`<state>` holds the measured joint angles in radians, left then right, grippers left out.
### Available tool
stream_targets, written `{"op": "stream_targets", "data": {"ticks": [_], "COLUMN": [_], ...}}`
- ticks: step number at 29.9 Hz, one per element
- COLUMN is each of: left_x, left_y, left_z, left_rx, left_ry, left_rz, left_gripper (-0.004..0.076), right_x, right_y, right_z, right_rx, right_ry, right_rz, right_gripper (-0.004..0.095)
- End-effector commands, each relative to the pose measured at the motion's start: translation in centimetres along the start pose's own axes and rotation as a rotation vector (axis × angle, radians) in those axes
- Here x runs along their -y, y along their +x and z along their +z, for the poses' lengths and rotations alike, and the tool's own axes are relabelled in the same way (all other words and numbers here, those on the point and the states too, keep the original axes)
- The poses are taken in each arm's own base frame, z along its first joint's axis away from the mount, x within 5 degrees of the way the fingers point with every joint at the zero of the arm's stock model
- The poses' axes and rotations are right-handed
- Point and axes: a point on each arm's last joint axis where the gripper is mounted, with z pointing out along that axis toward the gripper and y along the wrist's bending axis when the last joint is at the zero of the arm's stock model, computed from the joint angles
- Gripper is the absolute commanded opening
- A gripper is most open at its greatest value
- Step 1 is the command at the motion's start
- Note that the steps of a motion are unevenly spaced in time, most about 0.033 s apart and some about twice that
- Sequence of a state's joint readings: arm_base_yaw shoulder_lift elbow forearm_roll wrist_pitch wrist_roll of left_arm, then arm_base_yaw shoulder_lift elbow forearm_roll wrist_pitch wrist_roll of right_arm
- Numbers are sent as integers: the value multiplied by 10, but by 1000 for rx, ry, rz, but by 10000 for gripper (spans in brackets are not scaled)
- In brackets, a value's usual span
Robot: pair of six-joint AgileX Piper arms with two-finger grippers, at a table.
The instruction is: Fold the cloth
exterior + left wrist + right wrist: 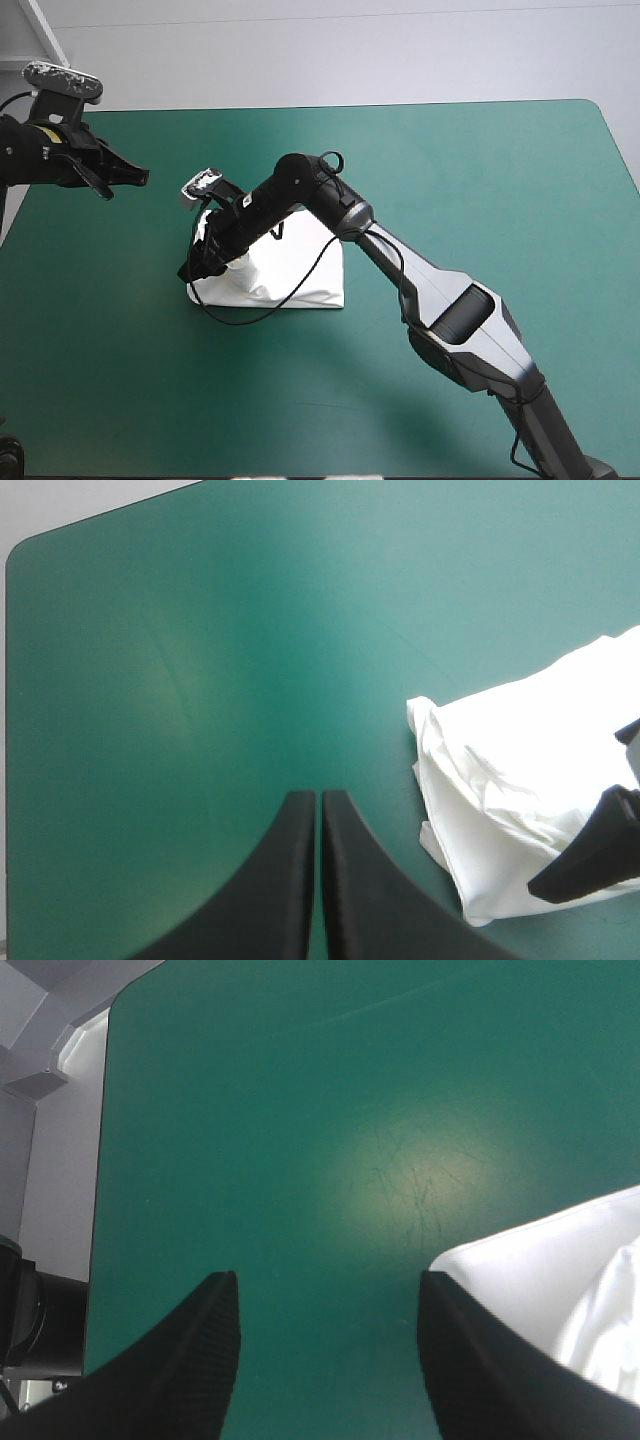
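- The left gripper (pixel 135 178) is hovering clenched and empty, at ten o'clock from the T-shirt (pixel 305 270)
- The right gripper (pixel 195 268) is hanging released, over the T-shirt's nine o'clock edge
- The T-shirt is lying folded, left of the table's (pixel 500 180) centre; soft, light, likely needing an edge pinch through all layers

T-shirt (pixel 500 780): soft creased cloth; teal-green cover (pixel 480 180): smooth, faint sheen, perhaps vinyl.

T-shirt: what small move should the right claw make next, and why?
Probably lift the right claw away: it stands open and empty at the edge of the T-shirt, which lies as a folded bundle. The left claw is shut, clear of it.
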<state>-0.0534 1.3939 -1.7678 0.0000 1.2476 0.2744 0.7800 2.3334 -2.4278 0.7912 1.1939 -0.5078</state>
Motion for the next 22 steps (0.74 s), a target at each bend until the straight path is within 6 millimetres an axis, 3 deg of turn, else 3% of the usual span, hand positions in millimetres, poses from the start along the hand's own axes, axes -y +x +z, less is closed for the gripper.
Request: {"op": "stream_targets", "data": {"ticks": [1, 3, 7, 10, 14, 18, 22], "left_x": [0, 0, 0, 0, 0, 1, 3], "left_y": [-2, -2, -2, -3, -3, -4, -6], "left_z": [-20, -20, -20, -18, -12, -7, 0], "left_rx": [64, 64, 62, 57, 41, 29, 20], "left_ry": [-10, -10, -15, -14, -2, 6, 36], "left_rz": [-13, -13, -12, -12, -14, -13, -22], "left_gripper": [19, 19, 19, 19, 19, 19, 19], "right_x": [-25, -17, -6, 6, 36, 60, 85], "right_y": [-24, -21, -17, -4, 35, 72, 100], "right_z": [-50, -61, -107, -141, -176, -183, -175], "right_rx": [76, 44, 20, 37, 47, 113, 162], "right_ry": [121, 262, 508, 507, 427, 287, 236], "right_rz": [-31, 29, 52, 150, 332, 456, 548], "right_gripper": [458, 452, 441, 441, 441, 452, 550]}}
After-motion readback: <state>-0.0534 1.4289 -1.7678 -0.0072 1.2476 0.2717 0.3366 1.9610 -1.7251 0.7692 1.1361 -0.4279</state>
